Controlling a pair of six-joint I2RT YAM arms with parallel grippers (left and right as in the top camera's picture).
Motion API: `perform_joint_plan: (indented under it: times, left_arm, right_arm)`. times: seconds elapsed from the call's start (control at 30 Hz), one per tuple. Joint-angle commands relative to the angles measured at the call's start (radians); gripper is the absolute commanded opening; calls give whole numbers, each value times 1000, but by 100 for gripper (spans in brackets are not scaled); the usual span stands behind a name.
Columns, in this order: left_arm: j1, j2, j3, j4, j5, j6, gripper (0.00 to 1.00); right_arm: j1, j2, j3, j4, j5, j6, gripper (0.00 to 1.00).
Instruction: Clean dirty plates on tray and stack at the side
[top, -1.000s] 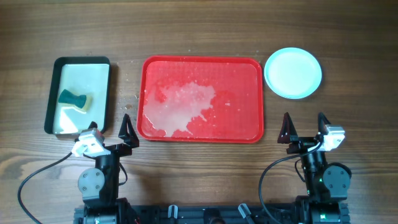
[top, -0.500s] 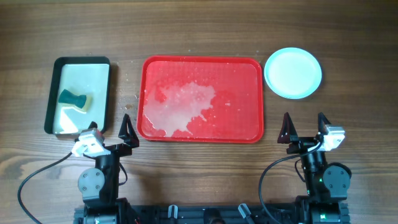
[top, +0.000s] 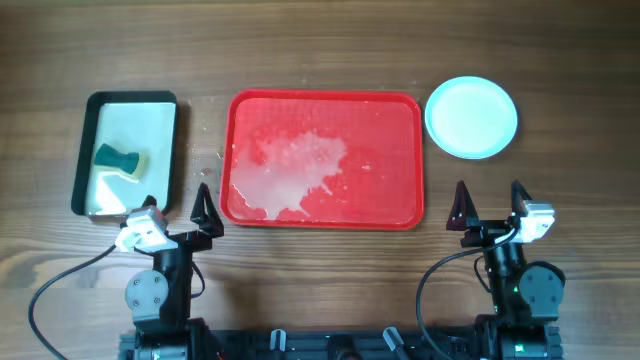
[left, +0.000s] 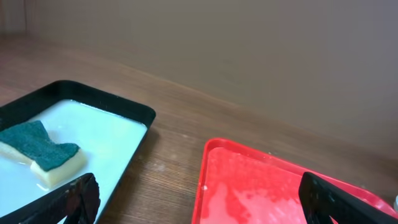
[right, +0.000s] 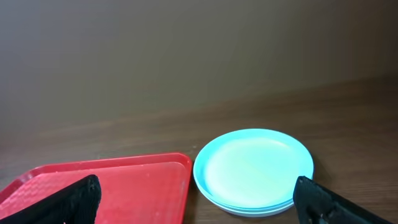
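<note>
The red tray (top: 400, 120) lies in the middle of the table with a pale wet smear on its left half and no plates on it. It also shows in the left wrist view (left: 261, 186) and the right wrist view (right: 124, 186). The plates (top: 471, 117) sit stacked on the table right of the tray, a turquoise one on top; the right wrist view (right: 252, 168) shows rims beneath it. My left gripper (top: 175, 208) is open and empty near the tray's front left corner. My right gripper (top: 487, 204) is open and empty in front of the stack.
A black-rimmed basin (top: 160, 100) with a pale inside stands left of the tray and holds a green-and-yellow sponge (top: 119, 159). The sponge also shows in the left wrist view (left: 40, 150). Both arm bases stand at the table's front edge.
</note>
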Motion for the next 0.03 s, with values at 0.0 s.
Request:
perform_joint_plan:
  times: [0.0]
  left_arm:
    - [-4,-10,-7,-2,-2,-9,100]
  right_arm:
    - [-8,-10,-1,2,17,-14,100]
